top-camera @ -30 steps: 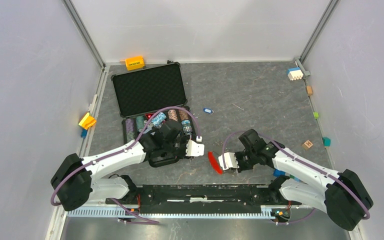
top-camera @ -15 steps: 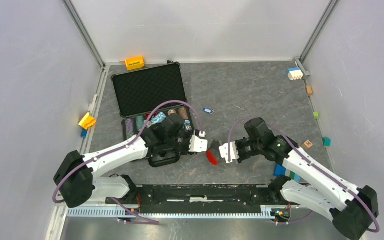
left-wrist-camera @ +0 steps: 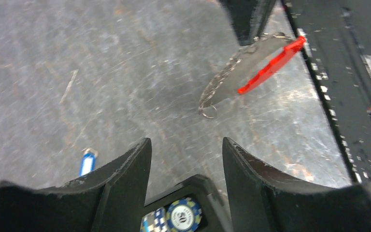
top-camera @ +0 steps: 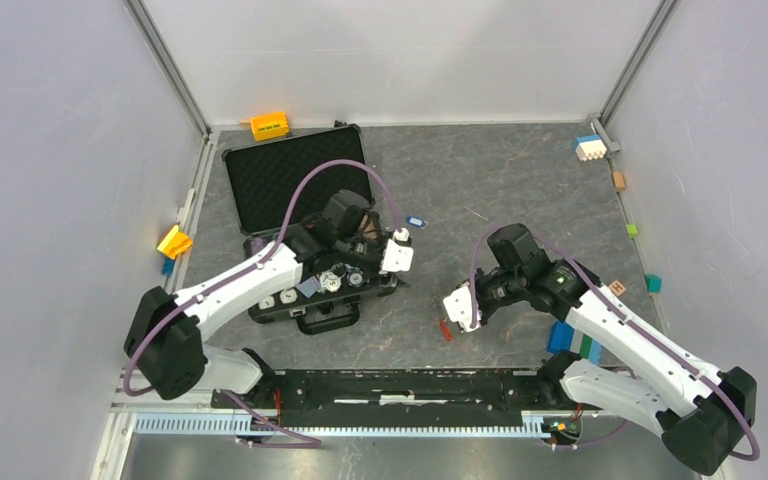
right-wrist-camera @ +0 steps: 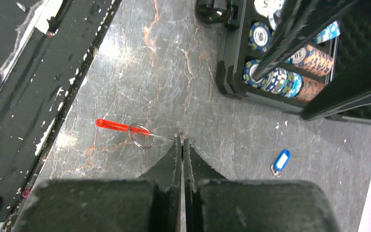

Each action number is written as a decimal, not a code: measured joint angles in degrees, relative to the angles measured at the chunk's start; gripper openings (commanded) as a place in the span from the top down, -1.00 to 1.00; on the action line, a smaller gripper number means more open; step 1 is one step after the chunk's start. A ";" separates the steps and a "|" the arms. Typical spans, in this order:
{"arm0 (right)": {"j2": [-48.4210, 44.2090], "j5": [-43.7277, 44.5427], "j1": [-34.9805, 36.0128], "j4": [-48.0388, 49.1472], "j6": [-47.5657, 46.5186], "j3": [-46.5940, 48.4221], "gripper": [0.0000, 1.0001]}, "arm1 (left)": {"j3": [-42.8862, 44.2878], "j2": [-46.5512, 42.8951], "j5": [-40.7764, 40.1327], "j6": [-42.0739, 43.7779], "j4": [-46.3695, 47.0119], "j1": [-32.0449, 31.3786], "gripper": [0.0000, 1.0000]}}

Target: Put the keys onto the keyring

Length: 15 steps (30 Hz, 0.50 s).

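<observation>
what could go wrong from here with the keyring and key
The right gripper pinches the keyring only at its very tips, so it may slip out. The blue key lies flat on the table, a hard pick for the open left gripper, close above the chip case.

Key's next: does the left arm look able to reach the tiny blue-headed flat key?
Probably yes: the left gripper stands open close to the blue-headed key, with only bare grey tabletop between them.
</observation>
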 measured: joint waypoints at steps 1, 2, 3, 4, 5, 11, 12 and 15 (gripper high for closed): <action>0.20 -0.87 0.00 -0.37 -0.46 0.46 1.00 | 0.17 0.68 1.99 1.07 -0.98 -0.04 -0.27; 0.33 -1.60 0.00 -0.66 -0.74 0.85 1.00 | 0.28 1.27 3.43 1.79 -1.70 -0.04 -0.27; 0.42 -2.19 0.00 -0.94 -1.01 1.31 1.00 | 0.57 2.19 5.22 2.62 -2.78 -0.04 -0.28; 0.59 -3.08 0.00 -1.46 -1.38 2.08 1.00 | 0.79 2.95 6.54 3.23 -3.30 -0.04 -0.29; 0.76 -3.80 0.00 -1.75 -1.64 2.78 1.00 | 1.29 3.91 8.04 3.74 -4.22 -0.07 -0.29; 2.08 -8.94 0.00 -3.19 -3.43 7.74 1.00 | 5.68 8.44 14.25 7.98 -9.40 -1.57 -0.35; 2.25 -9.46 0.00 -3.39 -3.61 8.07 1.00 | 6.23 8.87 15.13 8.41 -9.70 -2.14 -0.37; 2.82 -10.80 0.00 -4.04 -4.09 8.33 1.00 | 7.06 10.01 17.05 9.55 -10.38 -3.67 -0.39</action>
